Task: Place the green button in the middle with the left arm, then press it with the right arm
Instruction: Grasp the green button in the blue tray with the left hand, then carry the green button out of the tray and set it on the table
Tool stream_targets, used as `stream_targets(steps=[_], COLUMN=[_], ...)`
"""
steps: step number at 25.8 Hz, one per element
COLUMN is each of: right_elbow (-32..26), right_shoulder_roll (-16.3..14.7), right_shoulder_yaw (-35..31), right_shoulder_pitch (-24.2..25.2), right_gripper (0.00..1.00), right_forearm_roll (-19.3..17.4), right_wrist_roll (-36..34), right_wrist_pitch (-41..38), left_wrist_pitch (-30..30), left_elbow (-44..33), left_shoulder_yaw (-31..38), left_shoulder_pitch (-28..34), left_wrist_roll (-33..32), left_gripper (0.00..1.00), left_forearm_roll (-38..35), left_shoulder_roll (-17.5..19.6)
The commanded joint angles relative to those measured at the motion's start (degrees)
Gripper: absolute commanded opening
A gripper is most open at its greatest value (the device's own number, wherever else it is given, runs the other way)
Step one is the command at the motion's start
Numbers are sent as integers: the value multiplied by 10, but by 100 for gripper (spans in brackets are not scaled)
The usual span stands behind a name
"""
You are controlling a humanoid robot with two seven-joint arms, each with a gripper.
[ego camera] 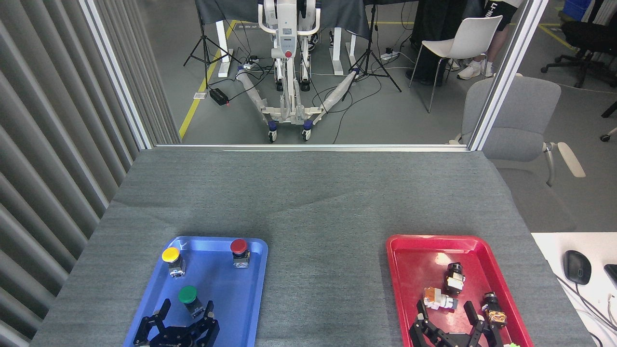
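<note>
The green button (188, 295) stands upright in the blue tray (250, 289), in its near half. My left gripper (187, 308) sits low at the bottom edge just in front of the button, fingers spread on either side of the button's base without touching it; it is open. My right gripper (446, 313) hangs open over the near part of the red tray (414, 250), holding nothing. The middle (325, 270), a bare strip of grey cloth, lies between the two trays.
A yellow button (171, 257) and a red button (239, 249) stand at the far end of the blue tray. The red tray holds three small switch parts (453, 279). A computer mouse (577, 266) lies on a white desk at the right.
</note>
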Motion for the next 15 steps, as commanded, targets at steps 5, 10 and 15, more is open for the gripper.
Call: stream_targets(steps=[5,10,15], right_elbow=[0,0,0], right_shoulder_roll=[1,1,1], right_shoulder_yaw=[0,0,0], right_shoulder_pitch=[0,1,1], right_gripper=[100,100,100], right_forearm_roll=[0,0,0], right_wrist_roll=[0,1,1], right_wrist_pitch=[0,0,1], left_wrist_pitch=[5,21,25], left_elbow=[43,70,84], left_shoulder_yaw=[-4,-4,-3], left_shoulder_pitch=[-24,-40,-43], left_wrist_roll=[1,3,3], left_gripper=[98,92,71], left_forearm_roll=[-1,0,1], left_shoulder_roll=[-13,-12,-12])
